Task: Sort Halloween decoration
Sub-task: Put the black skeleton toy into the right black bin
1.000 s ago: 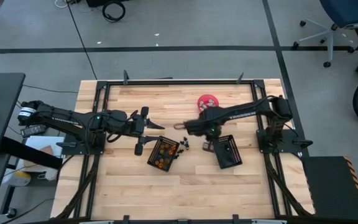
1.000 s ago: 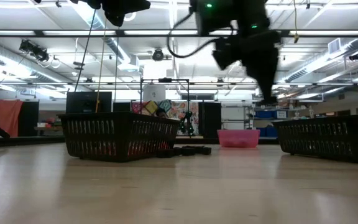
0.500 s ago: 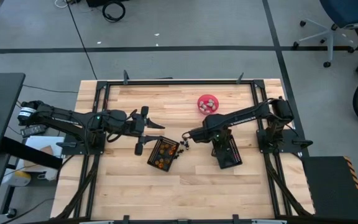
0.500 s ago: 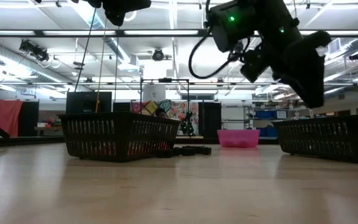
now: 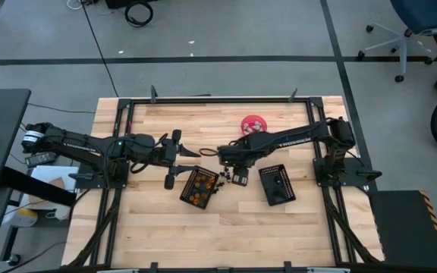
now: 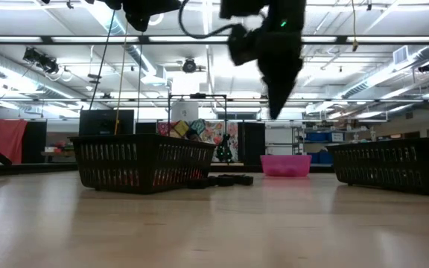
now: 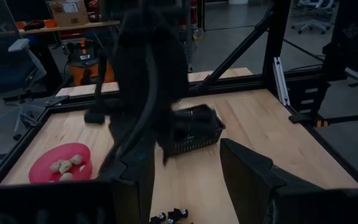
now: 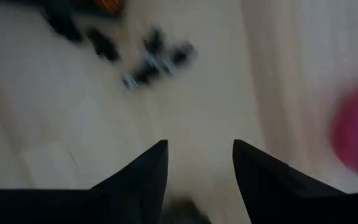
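The Halloween decoration is sorted into groups. Orange pieces lie in the left black mesh basket (image 5: 198, 187). Pale pieces lie in the pink bowl (image 5: 253, 123). A few black pieces (image 5: 222, 176) rest loose on the table beside that basket. My right gripper (image 8: 197, 152) hangs open above the table, just right of the black pieces (image 8: 154, 56), with nothing between its fingers. My left gripper (image 5: 194, 152) hovers open above the table, beyond the left basket's far side; between its fingers (image 7: 188, 180) is nothing.
A second black mesh basket (image 5: 277, 184) stands on the table to the right of my right gripper. The black frame rails (image 5: 218, 99) run round the wooden table. Bare wood lies along the near edge.
My right gripper swung toward the table's right edge until it was over the right basket. It has since come back left, and now hangs by the loose black pieces. The baskets and the bowl have stayed in place.
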Motion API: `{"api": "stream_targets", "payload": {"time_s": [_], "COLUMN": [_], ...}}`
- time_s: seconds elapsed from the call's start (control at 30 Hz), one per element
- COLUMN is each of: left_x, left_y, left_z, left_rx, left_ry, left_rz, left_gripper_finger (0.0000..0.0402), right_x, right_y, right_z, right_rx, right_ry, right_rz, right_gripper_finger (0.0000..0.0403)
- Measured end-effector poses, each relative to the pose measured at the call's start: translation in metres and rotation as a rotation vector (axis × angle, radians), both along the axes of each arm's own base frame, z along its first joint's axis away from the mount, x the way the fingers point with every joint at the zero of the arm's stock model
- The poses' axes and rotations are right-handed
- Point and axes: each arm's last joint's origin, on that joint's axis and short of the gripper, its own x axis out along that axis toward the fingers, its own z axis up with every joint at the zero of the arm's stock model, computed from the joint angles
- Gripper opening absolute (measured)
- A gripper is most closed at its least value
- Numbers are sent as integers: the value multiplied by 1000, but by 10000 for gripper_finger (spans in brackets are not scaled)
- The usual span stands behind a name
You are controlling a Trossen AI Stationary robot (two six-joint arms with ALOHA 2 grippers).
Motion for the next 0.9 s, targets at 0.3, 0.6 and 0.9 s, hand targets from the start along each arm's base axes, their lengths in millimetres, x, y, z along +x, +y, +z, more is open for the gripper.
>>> {"api": "stream_targets", "payload": {"time_s": [0.3,0.6,0.9], "left_x": [0,0,0], "left_y": [0,1,2], "left_z": [-1,-2,-3], "left_rx": [2,4,5], "left_ry": [10,19,27], "left_rz": [0,6,7], "left_gripper_finger": [155,155,155], "right_x": [26,41,41], "right_y": [-3,-1,-4], "right_z": [-39,-69,-91], "right_rx": [8,3,-22], "right_ry": [-125,-126,-135], "right_rz": [70,82,52], "right_gripper_finger": [195,252,277]}}
